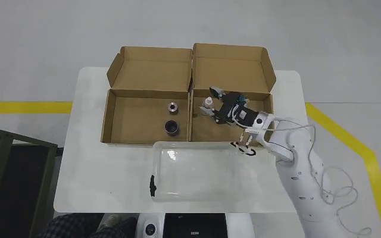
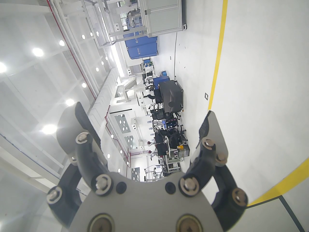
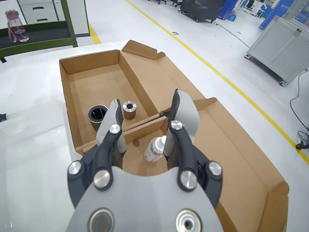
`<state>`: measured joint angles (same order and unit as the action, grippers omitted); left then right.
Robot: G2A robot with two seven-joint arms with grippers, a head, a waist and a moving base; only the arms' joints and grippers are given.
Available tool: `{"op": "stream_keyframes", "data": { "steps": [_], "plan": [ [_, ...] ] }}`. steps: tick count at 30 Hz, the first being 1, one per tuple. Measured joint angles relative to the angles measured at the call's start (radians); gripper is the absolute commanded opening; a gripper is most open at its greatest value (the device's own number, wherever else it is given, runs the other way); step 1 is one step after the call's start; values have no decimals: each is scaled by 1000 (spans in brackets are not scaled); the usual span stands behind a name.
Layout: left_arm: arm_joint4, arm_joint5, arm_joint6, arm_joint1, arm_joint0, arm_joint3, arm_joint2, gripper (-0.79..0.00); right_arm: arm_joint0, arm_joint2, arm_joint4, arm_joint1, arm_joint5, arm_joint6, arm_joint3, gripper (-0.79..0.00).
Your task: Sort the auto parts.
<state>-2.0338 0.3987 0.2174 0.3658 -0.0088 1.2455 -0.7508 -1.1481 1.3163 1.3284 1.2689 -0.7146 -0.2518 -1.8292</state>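
With right tool [image 3: 147, 97] spread open over small bottle [image 3: 154, 149] in right box [image 1: 208, 132] and left tool [image 2: 144, 108] likewise open, withdraw right tool carefully to avoid knocking bottle aside.

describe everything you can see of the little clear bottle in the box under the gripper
The small bottle looks like clear plastic with a white nozzle cap. It sits on the floor of a cardboard box, close to the wall shared with the neighbouring box, beneath the open right gripper. Whether the gripper touches it is unclear.
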Motion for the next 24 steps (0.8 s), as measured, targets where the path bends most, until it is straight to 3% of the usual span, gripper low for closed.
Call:
{"op": "stream_keyframes", "data": {
  "steps": [12,16,18,20,24],
  "plan": [
    [0,0,0,0,0,0,0,0,-283,235,105,-39,36,205,-121,-394],
    [0,0,0,0,0,0,0,0,-375,294,132,-47,57,274,-148,-200],
    [0,0,0,0,0,0,0,0,-420,322,141,-50,71,309,-156,-43],
    [0,0,0,0,0,0,0,0,-454,344,149,-52,83,336,-164,0],
    [0,0,0,0,0,0,0,0,-519,390,170,-58,98,390,-188,0]
  ]
}}
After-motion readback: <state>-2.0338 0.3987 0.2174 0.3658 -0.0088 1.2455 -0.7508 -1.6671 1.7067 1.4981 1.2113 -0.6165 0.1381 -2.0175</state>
